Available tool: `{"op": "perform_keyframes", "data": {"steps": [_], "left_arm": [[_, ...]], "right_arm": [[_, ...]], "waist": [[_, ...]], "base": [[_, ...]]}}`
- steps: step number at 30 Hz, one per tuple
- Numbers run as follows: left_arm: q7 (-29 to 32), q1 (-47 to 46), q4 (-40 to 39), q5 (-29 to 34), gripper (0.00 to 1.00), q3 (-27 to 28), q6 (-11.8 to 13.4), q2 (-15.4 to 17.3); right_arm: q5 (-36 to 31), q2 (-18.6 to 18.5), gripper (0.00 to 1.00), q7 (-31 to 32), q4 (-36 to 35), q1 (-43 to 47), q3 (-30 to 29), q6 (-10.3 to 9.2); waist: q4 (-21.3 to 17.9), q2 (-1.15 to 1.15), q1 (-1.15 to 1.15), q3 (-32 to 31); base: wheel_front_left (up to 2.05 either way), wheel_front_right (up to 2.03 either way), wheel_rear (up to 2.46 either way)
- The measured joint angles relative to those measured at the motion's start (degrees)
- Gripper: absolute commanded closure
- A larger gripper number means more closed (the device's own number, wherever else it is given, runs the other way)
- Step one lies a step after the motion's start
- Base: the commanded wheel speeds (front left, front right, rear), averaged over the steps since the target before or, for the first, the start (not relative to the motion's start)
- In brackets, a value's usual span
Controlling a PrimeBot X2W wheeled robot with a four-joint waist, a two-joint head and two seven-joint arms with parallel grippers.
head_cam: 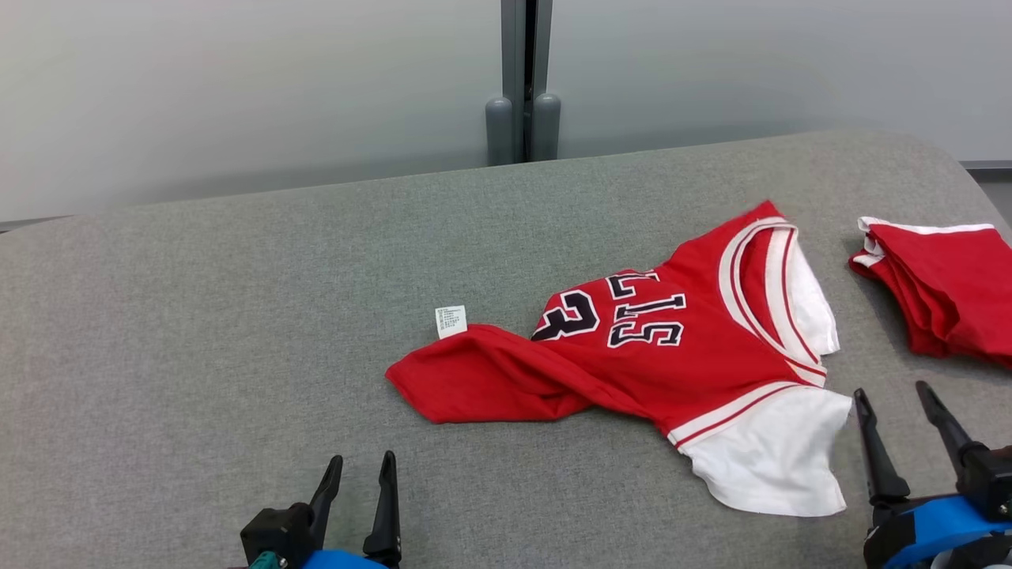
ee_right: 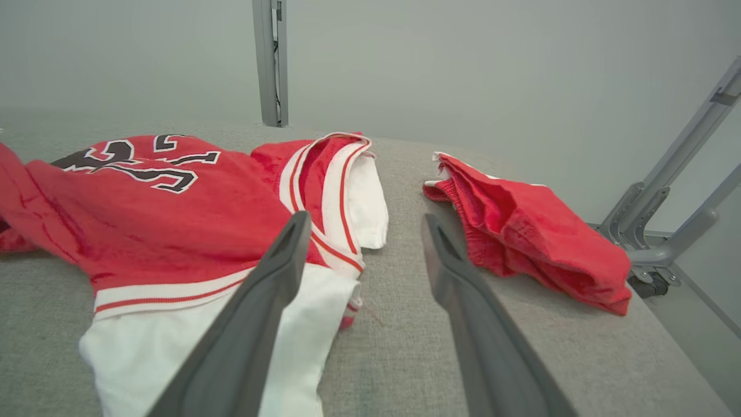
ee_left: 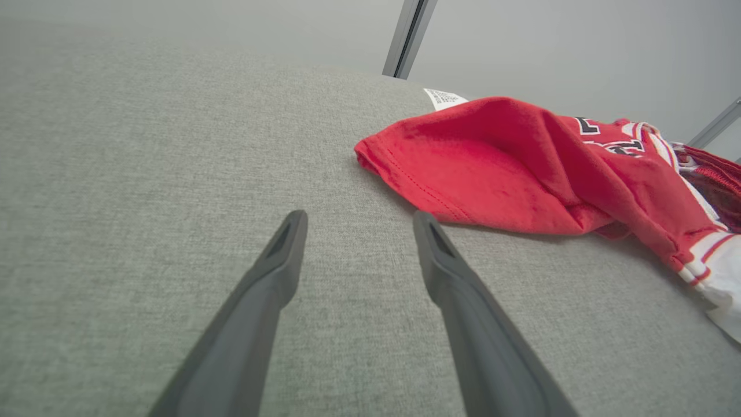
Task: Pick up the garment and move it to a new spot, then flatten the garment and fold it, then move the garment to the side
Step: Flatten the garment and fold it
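The garment [head_cam: 680, 348] is a red jersey with white sleeves and dark numbers, lying crumpled on the grey padded table [head_cam: 237, 316], right of centre. Its red hem [ee_left: 474, 174] lies ahead and to the right of my left gripper's fingers; its white sleeve [ee_right: 191, 347] lies just left of my right gripper's left finger. My left gripper [head_cam: 360, 466] stands open at the lower left, apart from the cloth. My right gripper [head_cam: 893, 395] stands open at the lower right, just beside the white sleeve, with nothing held.
A second red cloth [head_cam: 941, 292], folded in a heap, lies at the table's right edge [ee_right: 538, 237]. A grey post [head_cam: 522, 87] stands behind the table against the pale wall. Metal frame legs [ee_right: 666, 220] show past the right edge.
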Motion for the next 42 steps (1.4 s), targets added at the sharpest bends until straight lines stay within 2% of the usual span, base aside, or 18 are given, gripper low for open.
{"op": "perform_keyframes", "data": {"steps": [6,12,18,25,30,34,35,36,37,42], "left_arm": [[0.0,-1.33,0.19,-0.34,0.0,-0.53,0.0,0.0],[0.0,-8.71,2.08,2.24,0.0,-1.24,-1.42,0.0],[-0.01,-19.71,13.59,5.8,0.0,-3.7,-3.72,1.31],[0.0,-27.37,23.85,7.97,0.0,-7.98,-4.32,3.04],[-0.2,-28.49,25.81,2.65,0.0,-15.75,-4.55,2.29],[-0.25,-29.09,25.77,-2.0,0.0,-20.78,-4.56,3.72],[-0.25,-29.24,25.82,-2.81,0.07,-21.29,-4.56,4.05],[-0.25,-29.35,25.6,-3.55,0.65,-21.7,-4.6,4.3],[-0.22,-29.42,25.3,-4.09,1.0,-21.9,-4.6,4.44],[-0.09,-30.19,20.03,-2.8,1.0,-18.14,-4.53,6.23]], "right_arm": [[-1.83,3.27,0.0,-0.01,-1.27,-1.52,-3.25,0.0],[-2.24,5.71,0.0,0.0,-1.87,-3.18,-0.43,0.01],[-2.12,6.41,0.0,-0.01,-1.53,-6.24,3.21,0.0],[-1.27,6.72,0.0,0.0,-1.02,-8.13,5.42,0.0],[-0.69,6.75,0.0,0.0,-0.79,-8.68,6.05,0.0],[-0.53,6.73,0.0,0.0,-0.52,-8.68,5.9,0.0],[-0.44,6.73,0.0,0.0,-0.42,-8.68,5.84,0.01],[-0.44,6.73,0.0,0.0,-0.33,-8.68,5.88,0.0],[-0.43,6.73,0.0,0.0,-0.27,-8.71,6.0,0.0],[-0.1,6.93,0.0,0.0,-0.15,-9.06,6.34,0.0]], "waist": [[0.21,0.0,0.0,0.83],[0.58,0.0,0.0,2.82],[0.21,0.0,0.01,5.98],[-0.66,0.0,0.01,8.86],[-0.99,0.0,0.01,9.62],[-0.77,0.0,0.01,9.66],[-0.64,0.0,0.01,9.63],[-0.5,0.0,0.01,9.6],[-0.35,0.0,0.01,9.57],[0.59,0.0,0.01,9.18]], "base": [[0.0,0.0,0.0],[0.0,0.0,0.0],[0.0,0.0,0.0],[0.0,0.0,0.0],[0.0,0.0,0.0],[0.0,0.0,0.0],[0.0,0.0,0.0],[0.0,0.0,0.0],[0.0,0.0,0.0],[0.0,0.0,0.0]]}}
